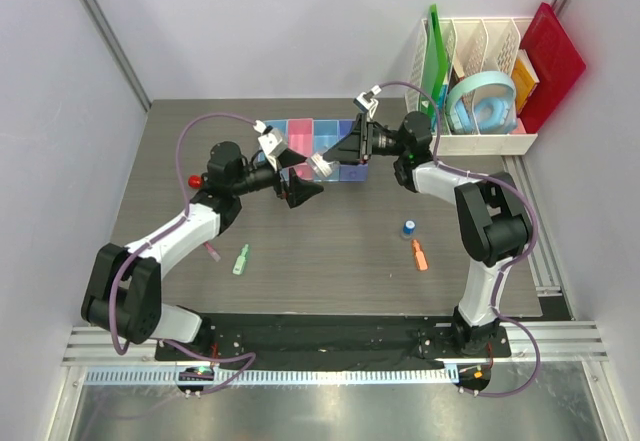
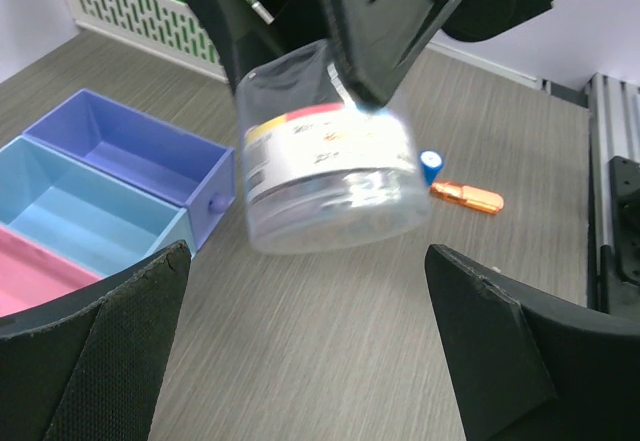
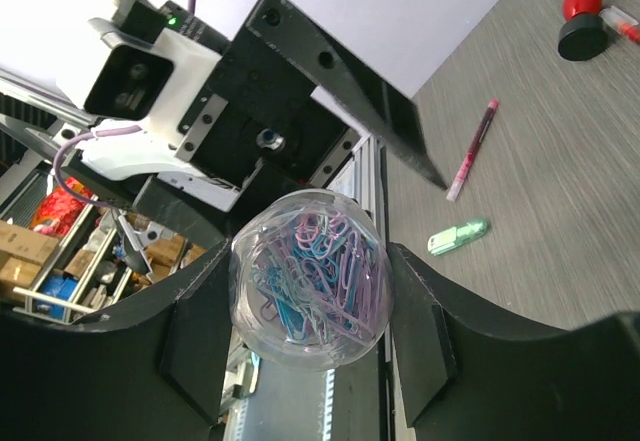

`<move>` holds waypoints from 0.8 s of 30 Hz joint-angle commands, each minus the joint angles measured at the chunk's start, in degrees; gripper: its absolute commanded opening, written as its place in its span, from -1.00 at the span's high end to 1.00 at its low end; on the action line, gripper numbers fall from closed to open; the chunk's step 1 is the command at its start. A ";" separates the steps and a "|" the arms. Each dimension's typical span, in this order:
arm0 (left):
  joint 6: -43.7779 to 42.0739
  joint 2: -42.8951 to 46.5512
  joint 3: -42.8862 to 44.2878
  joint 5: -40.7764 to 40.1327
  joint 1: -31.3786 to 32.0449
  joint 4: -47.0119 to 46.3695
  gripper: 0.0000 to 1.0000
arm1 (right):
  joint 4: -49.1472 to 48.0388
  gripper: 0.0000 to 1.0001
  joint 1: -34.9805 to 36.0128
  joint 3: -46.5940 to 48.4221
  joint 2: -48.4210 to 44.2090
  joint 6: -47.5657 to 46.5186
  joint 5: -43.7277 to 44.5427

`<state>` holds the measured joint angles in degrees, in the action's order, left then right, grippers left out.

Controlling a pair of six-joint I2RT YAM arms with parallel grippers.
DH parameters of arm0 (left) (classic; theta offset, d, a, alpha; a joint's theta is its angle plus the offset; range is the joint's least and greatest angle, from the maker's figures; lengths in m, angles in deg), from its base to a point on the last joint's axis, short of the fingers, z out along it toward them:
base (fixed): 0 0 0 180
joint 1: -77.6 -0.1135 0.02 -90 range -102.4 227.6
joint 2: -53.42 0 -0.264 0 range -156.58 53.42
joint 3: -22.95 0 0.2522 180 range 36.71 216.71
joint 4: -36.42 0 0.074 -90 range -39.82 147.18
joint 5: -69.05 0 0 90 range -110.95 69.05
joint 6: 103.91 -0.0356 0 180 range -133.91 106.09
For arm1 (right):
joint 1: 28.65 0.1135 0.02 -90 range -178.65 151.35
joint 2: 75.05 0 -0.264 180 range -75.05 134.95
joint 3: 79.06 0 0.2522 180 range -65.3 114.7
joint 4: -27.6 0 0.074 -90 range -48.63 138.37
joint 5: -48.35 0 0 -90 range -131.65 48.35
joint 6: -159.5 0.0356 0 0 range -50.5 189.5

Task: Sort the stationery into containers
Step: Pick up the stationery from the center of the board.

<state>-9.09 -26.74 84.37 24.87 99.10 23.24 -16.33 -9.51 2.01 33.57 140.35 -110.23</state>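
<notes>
My right gripper point(image 1: 328, 161) is shut on a clear round jar point(image 1: 322, 167) of coloured paper clips point(image 3: 308, 276), held tilted in the air just in front of the row of containers point(image 1: 312, 139). The left wrist view shows the jar point(image 2: 330, 151) hanging above the table beside the purple-blue bin point(image 2: 130, 146). Facing the jar, my left gripper point(image 1: 291, 169) stands wide open with nothing in it. On the table lie a light green marker point(image 1: 241, 259), a dark red pen point(image 1: 212, 251), an orange marker point(image 1: 419, 255), a blue-capped piece point(image 1: 408, 229) and a red ball-like piece point(image 1: 192, 179).
A white slotted rack point(image 1: 480, 136) with a green board, a red board and a light-blue ring stands at the back right. Grey walls close in the left and back sides. The two arms' wrists meet near the middle of the bins.
</notes>
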 commanded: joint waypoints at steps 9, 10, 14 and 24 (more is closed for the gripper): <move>3.62 0.36 0.24 -0.38 1.71 -7.60 -0.99 | -1.19 0.46 2.04 2.91 -0.07 -1.86 2.22; 3.62 0.01 0.24 -0.38 1.79 -7.78 -1.00 | -1.28 0.45 2.22 3.00 0.10 -1.59 2.13; 3.53 -0.44 0.50 -0.30 2.15 -7.87 -0.99 | -1.28 0.45 2.84 3.36 0.10 -1.42 2.13; 3.00 -0.52 0.77 -0.47 2.23 -6.64 -0.35 | -0.41 0.46 3.10 3.18 -0.60 -2.20 2.13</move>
<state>-5.40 -27.22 84.24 24.48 101.11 18.74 -14.71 -6.58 2.95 34.12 138.71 -108.72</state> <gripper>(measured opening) 0.709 0.610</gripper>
